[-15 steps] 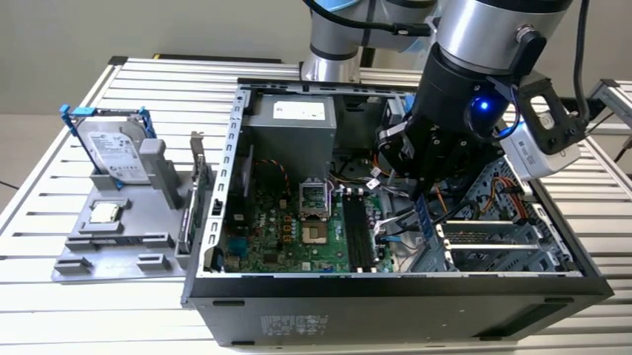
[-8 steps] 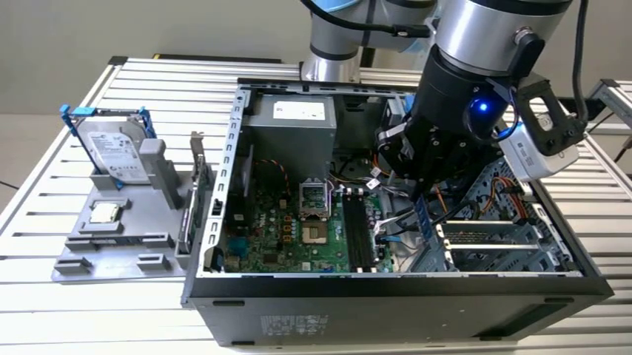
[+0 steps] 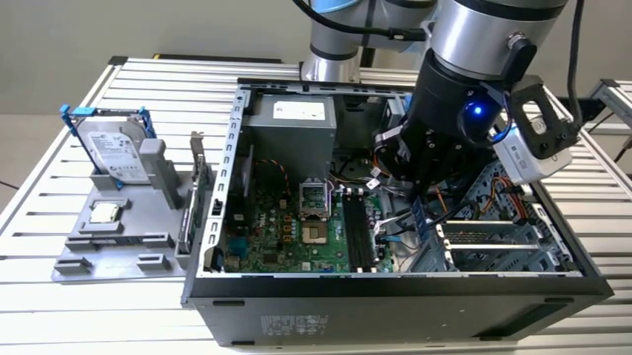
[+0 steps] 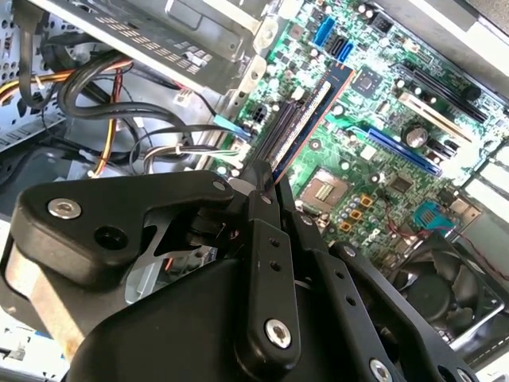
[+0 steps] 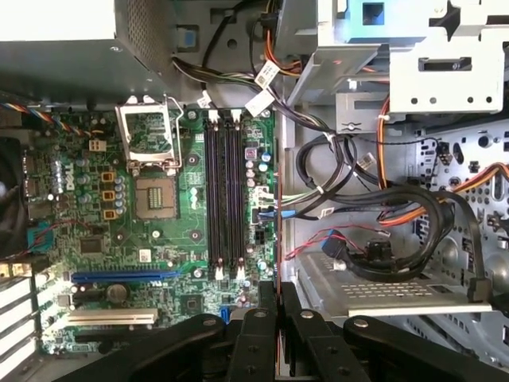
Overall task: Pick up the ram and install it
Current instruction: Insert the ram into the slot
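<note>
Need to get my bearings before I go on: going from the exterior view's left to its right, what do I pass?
Hard drive in blue brackets → processor chip on the grey holder → green motherboard inside the case → black memory slots → gripper over the case → white camera on the arm.

I'm looking at a robotics lab or test cell. An open computer case is lying on a desk built of ribbed aluminium profiles, its motherboard and cables showing. Beside it a grey fixture is holding a hard drive upright. The arm's base is standing behind the case.
</note>
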{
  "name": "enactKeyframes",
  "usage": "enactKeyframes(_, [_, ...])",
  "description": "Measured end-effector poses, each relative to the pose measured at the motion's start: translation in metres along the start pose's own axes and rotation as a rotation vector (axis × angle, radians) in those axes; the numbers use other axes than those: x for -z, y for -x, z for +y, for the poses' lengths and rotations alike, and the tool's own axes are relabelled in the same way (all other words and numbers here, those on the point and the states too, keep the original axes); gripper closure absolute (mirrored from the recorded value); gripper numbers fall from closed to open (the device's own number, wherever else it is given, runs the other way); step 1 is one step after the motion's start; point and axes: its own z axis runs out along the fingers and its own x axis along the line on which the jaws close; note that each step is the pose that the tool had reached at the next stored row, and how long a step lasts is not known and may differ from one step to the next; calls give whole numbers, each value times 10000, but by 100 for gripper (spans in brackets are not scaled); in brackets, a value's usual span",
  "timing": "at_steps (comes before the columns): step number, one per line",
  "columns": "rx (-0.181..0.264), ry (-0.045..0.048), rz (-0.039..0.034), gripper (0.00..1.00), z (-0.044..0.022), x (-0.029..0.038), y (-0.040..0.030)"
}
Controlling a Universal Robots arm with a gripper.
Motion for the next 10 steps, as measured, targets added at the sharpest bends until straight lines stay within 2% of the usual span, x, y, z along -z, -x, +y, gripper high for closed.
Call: enactKeyframes(10, [1, 1, 0, 100, 4, -34, -84])
